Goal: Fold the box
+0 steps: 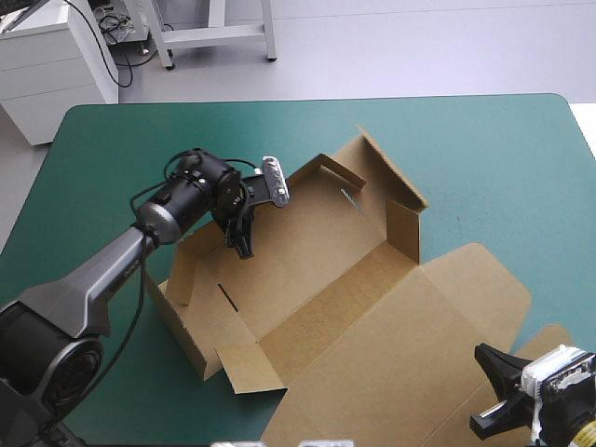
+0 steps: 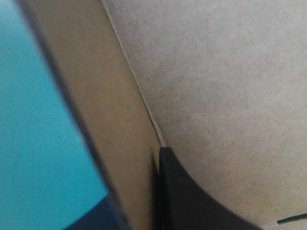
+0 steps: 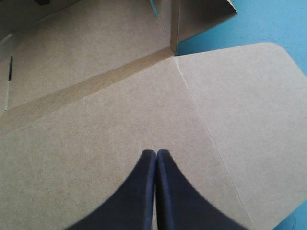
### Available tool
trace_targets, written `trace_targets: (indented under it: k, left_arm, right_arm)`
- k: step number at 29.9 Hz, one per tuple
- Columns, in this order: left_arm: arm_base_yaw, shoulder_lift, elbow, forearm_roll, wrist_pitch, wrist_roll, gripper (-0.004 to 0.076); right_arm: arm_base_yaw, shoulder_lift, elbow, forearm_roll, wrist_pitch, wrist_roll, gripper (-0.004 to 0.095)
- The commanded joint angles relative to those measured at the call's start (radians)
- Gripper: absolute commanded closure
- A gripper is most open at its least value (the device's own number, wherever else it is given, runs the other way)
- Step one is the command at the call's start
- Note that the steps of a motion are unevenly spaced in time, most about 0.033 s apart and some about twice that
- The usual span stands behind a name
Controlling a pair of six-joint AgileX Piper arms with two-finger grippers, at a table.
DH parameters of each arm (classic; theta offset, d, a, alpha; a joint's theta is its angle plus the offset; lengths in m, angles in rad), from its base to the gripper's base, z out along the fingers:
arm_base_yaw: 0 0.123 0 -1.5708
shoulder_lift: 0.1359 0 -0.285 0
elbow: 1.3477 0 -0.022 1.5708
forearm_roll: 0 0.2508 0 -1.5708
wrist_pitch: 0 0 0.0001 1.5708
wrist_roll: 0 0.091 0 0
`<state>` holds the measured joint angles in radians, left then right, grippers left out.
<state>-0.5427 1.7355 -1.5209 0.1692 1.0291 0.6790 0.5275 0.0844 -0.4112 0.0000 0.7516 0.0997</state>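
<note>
Right, status. The box [image 1: 326,298] sits mid-worktop [image 1: 484,140], long axis running roughly 8 to 2 o'clock. It is part-formed, with the brown tray base in the middle. The short end wall [image 1: 402,228] at 2 o'clock is upright, the opposite wall [image 1: 182,326] at 8 o'clock is raised, and the long wall on the 11 o'clock side is raised too. The lid [image 1: 410,354] lies flat on the teal-green cover toward 5 o'clock. A rounded flap [image 1: 484,279] on its 2 o'clock side is also flat. A small flap [image 1: 247,368] at the 7 o'clock corner lies out flat, not tucked. A thin slot [image 1: 226,296] shows in the base near the 8 o'clock end.

Left tool [image 1: 244,248]: comes in from 9 o'clock and is down on the long 11 o'clock wall, nearer its 8 o'clock end. The left wrist view shows one black finger [image 2: 192,201] hard against the board, right beside a fold line. The other finger is hidden behind the board. It reads as clamped on the wall, all but closed, with the sheet between the fingers.

Right tool [image 3: 156,153]: at the worktop's 5 o'clock corner, over the lid. Its fingers are closed tip to tip in one pointed arch, with nothing gripped. The tips point across the lid toward the tray. Can't tell whether they touch the board or sit just above it.

The two tools are well apart, with the tray between them.
</note>
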Motion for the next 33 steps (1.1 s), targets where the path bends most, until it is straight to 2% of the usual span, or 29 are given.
trace_targets:
  k: [1, 5, 9, 12, 19, 24, 29, 33]
  left_arm:
    - [-0.087, -0.026, -0.04, 0.245, -0.231, 0.004, 0.0731]
    - [-0.127, -0.025, -0.04, 0.474, -0.376, -0.033, 0.0731]
    - [-0.12, -0.019, -0.04, 0.596, -0.431, -0.041, 0.0731]
    - [-0.097, -0.016, -0.04, 0.688, -0.493, -0.11, 0.0731]
    - [-0.131, -0.016, -0.04, 0.637, -0.419, -0.131, 0.0731]
    - [-0.148, -0.038, 0.034, 0.648, -0.435, -0.15, 0.0731]
    - [-0.148, -0.088, 0.169, 0.771, -0.499, -0.396, 0.0731]
    - [-0.16, -0.104, 0.247, 0.9, -0.524, -0.453, 0.0731]
  right_arm:
    - [-0.004, 0.012, -0.025, 0.0, -0.078, -0.009, 0.0928]
    - [-0.004, 0.012, -0.025, 0.0, -0.078, -0.009, 0.0928]
    - [-0.004, 0.012, -0.025, 0.0, -0.078, -0.009, 0.0928]
    - [-0.004, 0.012, -0.025, 0.0, -0.08, -0.009, 0.0928]
    - [-0.004, 0.012, -0.025, -0.005, -0.08, -0.009, 0.0928]
    - [-0.004, 0.012, -0.025, -0.005, -0.08, -0.009, 0.0928]
    - [-0.004, 0.012, -0.025, -0.005, -0.08, -0.009, 0.0928]
    - [-0.004, 0.012, -0.025, -0.005, -0.08, -0.009, 0.0928]
